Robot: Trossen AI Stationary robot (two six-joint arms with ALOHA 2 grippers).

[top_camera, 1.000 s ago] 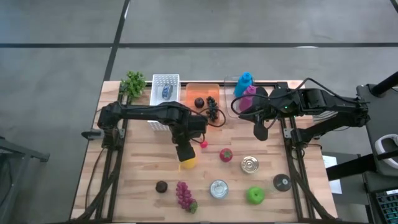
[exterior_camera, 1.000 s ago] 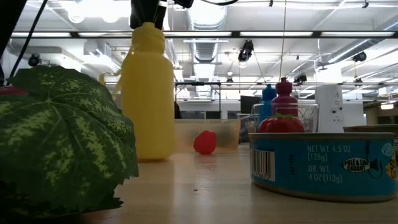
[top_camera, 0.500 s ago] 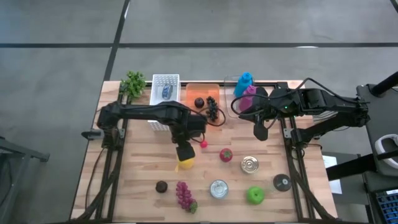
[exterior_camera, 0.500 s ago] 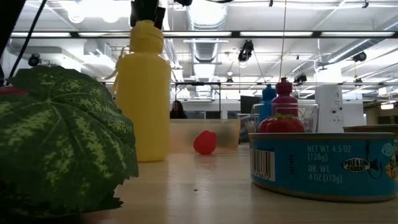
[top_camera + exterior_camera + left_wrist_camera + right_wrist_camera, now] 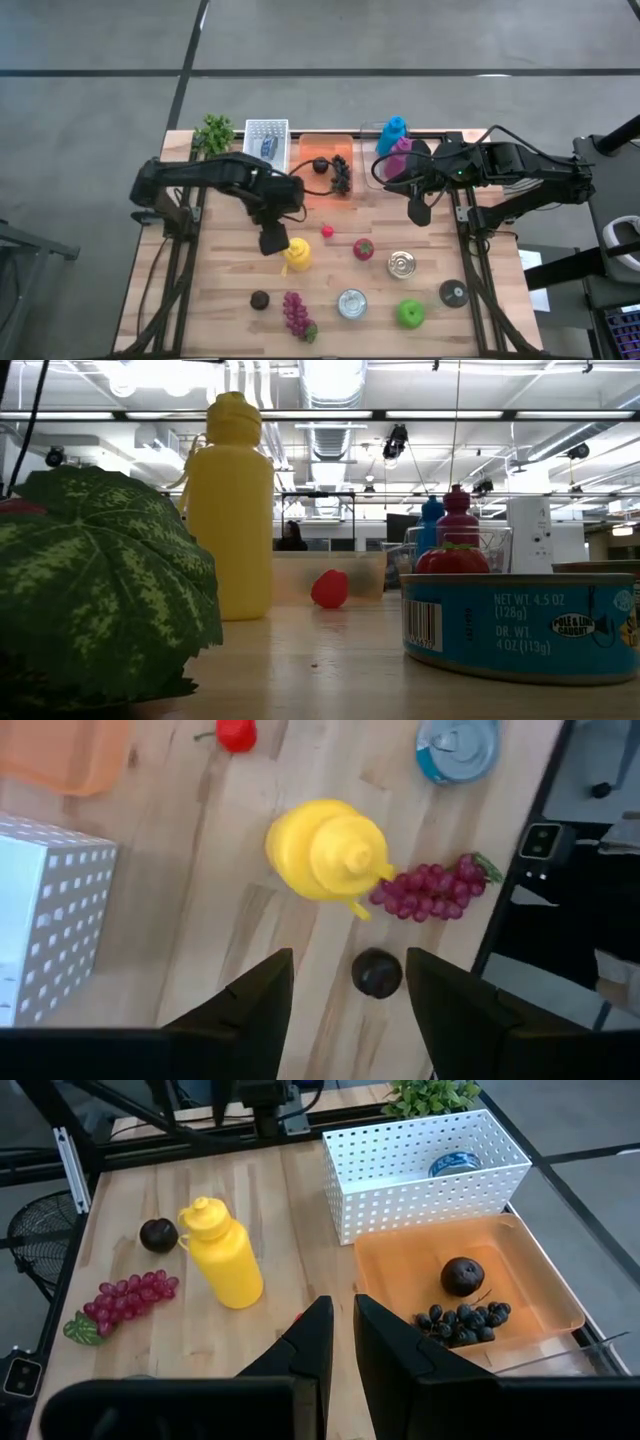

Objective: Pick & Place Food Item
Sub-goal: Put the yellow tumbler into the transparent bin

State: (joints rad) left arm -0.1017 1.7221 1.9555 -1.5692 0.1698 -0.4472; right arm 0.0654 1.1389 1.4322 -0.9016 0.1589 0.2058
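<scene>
A yellow squeeze bottle [image 5: 297, 255] stands upright on its base on the wooden table [image 5: 220, 300], also in the low view [image 5: 232, 510]. My left gripper [image 5: 271, 243] hangs open just left of it and above it, touching nothing; its wrist view looks down on the bottle [image 5: 325, 850] past the open fingers [image 5: 345, 1020]. Purple grapes [image 5: 430, 890] and a dark plum [image 5: 378, 972] lie near the bottle. My right gripper [image 5: 417, 212] waits shut at the table's right, holding nothing [image 5: 335, 1350].
At the far edge stand a white perforated basket [image 5: 266, 140], an orange tray [image 5: 312, 150] with a plum and dark grapes, and a clear bin with blue and magenta bottles [image 5: 396, 140]. A small red fruit [image 5: 327, 231], a strawberry [image 5: 363, 249], two cans [image 5: 402, 264], a green apple [image 5: 410, 314].
My left gripper has let go of the yellow bottle's cap, risen and drawn back toward the table's left edge. The bottle stays upright on the table.
</scene>
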